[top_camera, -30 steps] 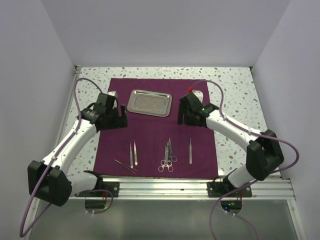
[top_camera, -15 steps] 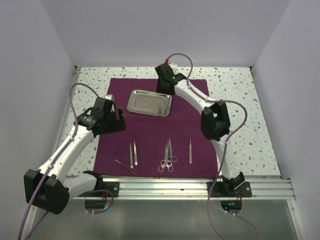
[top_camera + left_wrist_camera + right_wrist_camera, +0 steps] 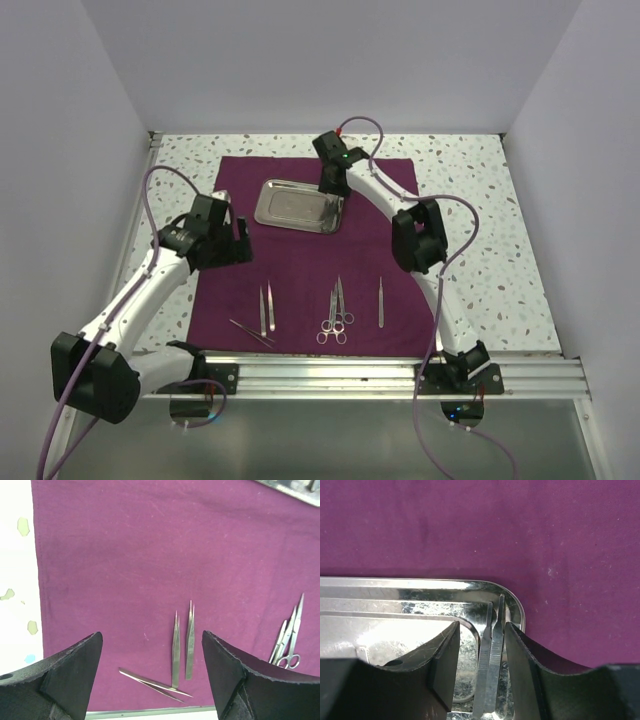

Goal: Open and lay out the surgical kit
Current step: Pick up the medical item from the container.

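One scalpel handle lies between the right gripper [image 3: 481,627]'s fingers, long axis along them, over the tray [image 3: 395,582]'s right corner toward the table [image 3: 470,170]'s far edge. Whether it is clamped or loose is unclear; the left gripper [image 3: 151,636] gapes empty.

We count one purple cloth [image 3: 300,265] and one steel tray [image 3: 297,205]. Tweezers come to four: a group of three [image 3: 176,650] at the cloth's left and a single pair [image 3: 380,300] at its right; a scalpel handle is over the tray's corner. There are three ring-handled instruments [image 3: 333,325], overlapping; we cannot tell scissors from forceps
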`<state>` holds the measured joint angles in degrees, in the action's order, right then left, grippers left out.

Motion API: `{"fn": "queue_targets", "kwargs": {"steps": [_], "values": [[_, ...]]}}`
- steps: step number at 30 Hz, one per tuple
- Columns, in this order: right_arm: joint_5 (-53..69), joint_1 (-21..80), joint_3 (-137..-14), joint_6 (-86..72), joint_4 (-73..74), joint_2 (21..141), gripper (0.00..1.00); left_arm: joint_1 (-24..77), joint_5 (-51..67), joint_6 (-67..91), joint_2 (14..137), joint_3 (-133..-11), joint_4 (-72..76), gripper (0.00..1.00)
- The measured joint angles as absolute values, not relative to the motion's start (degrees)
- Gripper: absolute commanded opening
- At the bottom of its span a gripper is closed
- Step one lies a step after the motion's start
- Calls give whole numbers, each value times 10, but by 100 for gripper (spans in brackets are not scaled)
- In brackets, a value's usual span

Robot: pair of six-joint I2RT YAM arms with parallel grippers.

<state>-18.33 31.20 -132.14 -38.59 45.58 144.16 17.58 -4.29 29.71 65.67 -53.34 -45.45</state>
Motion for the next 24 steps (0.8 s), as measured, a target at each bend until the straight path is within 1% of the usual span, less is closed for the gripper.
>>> {"fn": "queue_targets", "kwargs": {"steps": [10, 14, 16, 17, 23, 24], "values": [[-185, 312, -1358, -394, 458, 1480, 40, 176, -53, 274, 695, -534, -450, 84], [-186, 310, -1384, -396, 465, 1495, 36, 176, -60, 265, 701, -534, -446, 84], [-187, 309, -1391, -397, 466, 1500, 30, 175, -62, 259, 705, -534, -444, 84], [-188, 308, -1394, -398, 467, 1502, 25, 175, -63, 258, 706, -534, -443, 85], [-187, 305, -1416, -405, 469, 1516, 5, 168, -67, 244, 723, -538, -442, 85], [-186, 305, -1417, -406, 469, 1517, 0, 167, -68, 243, 725, -540, -442, 84]]}}
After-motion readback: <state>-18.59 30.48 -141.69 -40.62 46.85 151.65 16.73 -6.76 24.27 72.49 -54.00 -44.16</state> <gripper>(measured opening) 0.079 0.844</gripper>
